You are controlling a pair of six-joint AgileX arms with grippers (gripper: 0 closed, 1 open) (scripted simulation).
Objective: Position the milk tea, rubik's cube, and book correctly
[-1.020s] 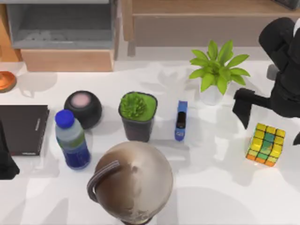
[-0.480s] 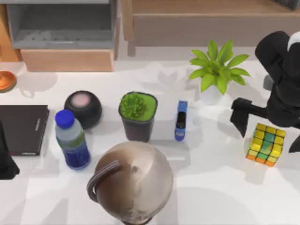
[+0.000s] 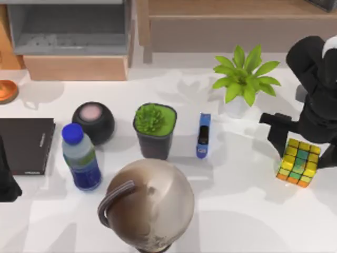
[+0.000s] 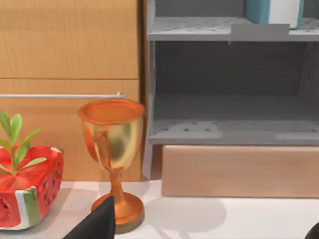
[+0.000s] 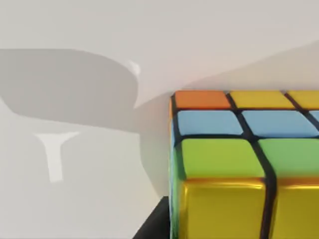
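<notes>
white table (image 3: 247, 211): large brown-and-cream globe (image 3: 150, 203) at 6 o'clock. black right arm at 3 o'clock; right gripper (image 3: 304, 145) closed on the small yellow, green and orange rubik's cube (image 3: 299, 162), which rests on the table, one finger (image 3: 276, 132) at the cube's 10 o'clock. thick teal-blue book (image 4: 274, 10) with white page edges stands on the grey shelf's upper level. dark pot with green plant (image 3: 154, 130) at centre; blue-capped water bottle (image 3: 81, 157) at 8 o'clock. left gripper (image 3: 8, 179) parked at 9 o'clock, finger spacing indeterminable.
</notes>
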